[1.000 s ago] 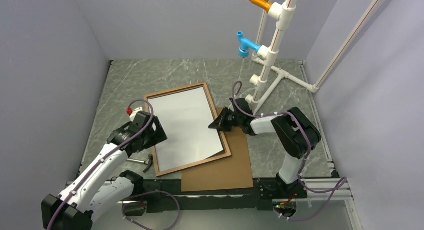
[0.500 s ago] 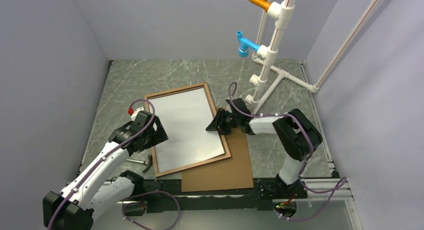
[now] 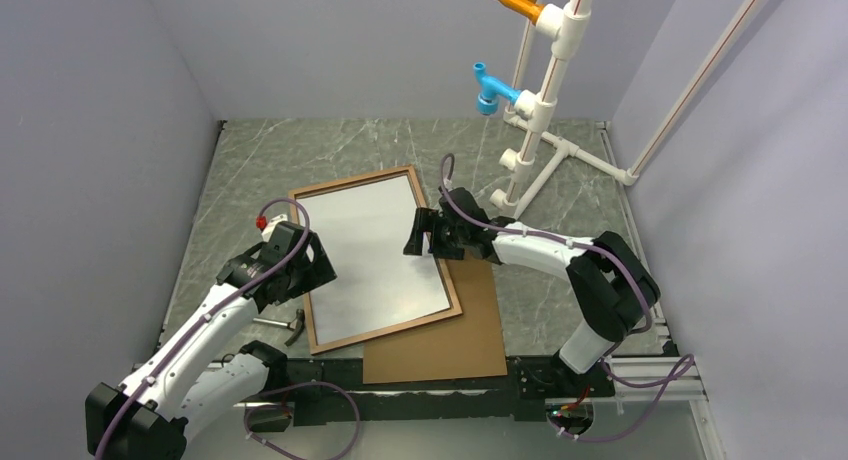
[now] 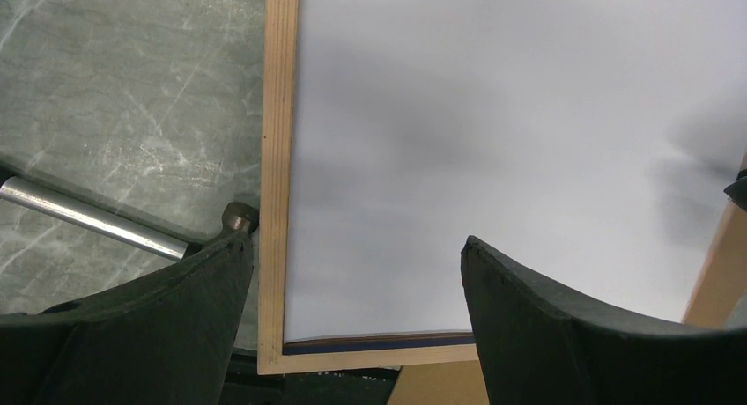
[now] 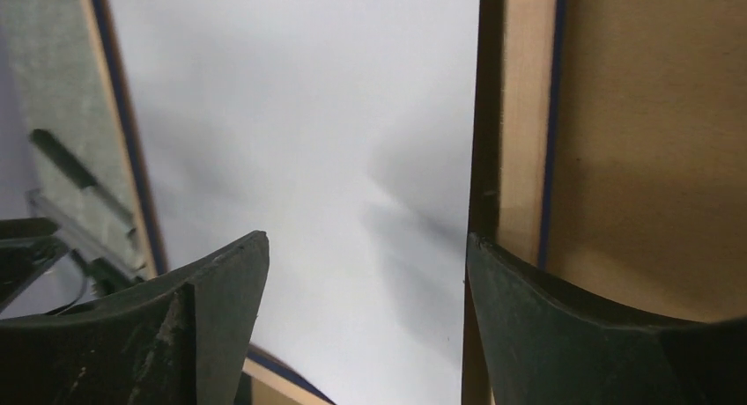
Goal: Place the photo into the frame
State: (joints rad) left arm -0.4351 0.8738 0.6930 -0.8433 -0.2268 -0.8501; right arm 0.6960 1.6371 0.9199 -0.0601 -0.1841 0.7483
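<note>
The photo (image 3: 375, 245) lies white back up inside the frame (image 4: 281, 114), long axis running from the far side toward me and leaning a little right. Nothing else is in the frame. I judge the photo seated. Along the right rail I see a dark line, and I can't tell whether that edge is fully down. My right tool (image 5: 363, 246) hangs over that same edge, spread and holding nothing, so it is the nearer one for any pressing. My left tool (image 4: 354, 246) is spread over the near left corner. The backing board (image 3: 470, 330) waits on the counter (image 3: 330, 145), tucked under the frame's near right corner.
</note>
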